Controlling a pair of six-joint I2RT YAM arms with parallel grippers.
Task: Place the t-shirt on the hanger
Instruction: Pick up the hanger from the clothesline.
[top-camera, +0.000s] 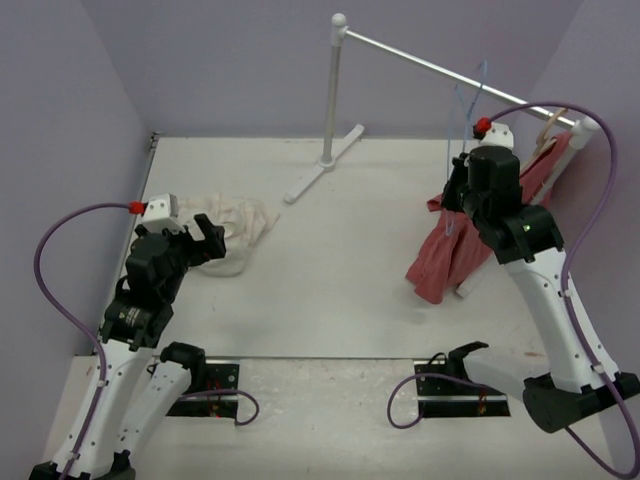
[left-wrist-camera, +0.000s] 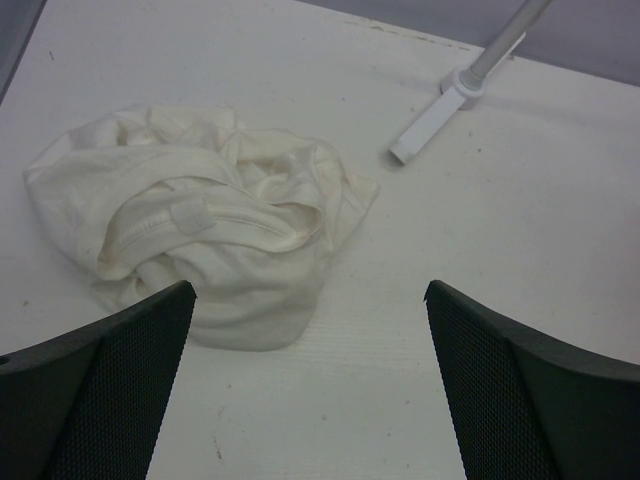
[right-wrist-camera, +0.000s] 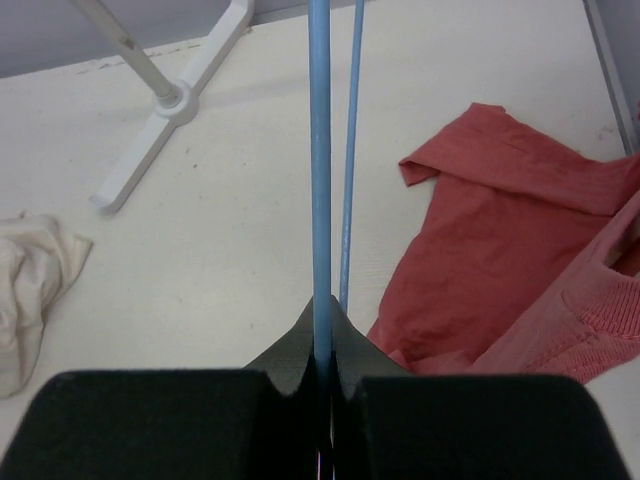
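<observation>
The white t-shirt (top-camera: 238, 228) lies crumpled on the table at the left; in the left wrist view the t-shirt (left-wrist-camera: 200, 235) sits just ahead of my fingers. My left gripper (top-camera: 210, 235) is open and empty, hovering at the shirt's near edge, also seen in its own view (left-wrist-camera: 310, 330). The thin light-blue wire hanger (top-camera: 468, 110) is lifted off the rail at the right. My right gripper (top-camera: 462, 185) is shut on the hanger's wire (right-wrist-camera: 320, 180), pinched between its fingertips (right-wrist-camera: 322, 345).
A white garment rack with a pole (top-camera: 333, 90), rail (top-camera: 440, 68) and cross foot (top-camera: 322, 170) stands at the back. A red garment (top-camera: 460, 245) on a tan wooden hanger (top-camera: 545, 130) droops from the rail's right end to the table. Purple walls enclose the table.
</observation>
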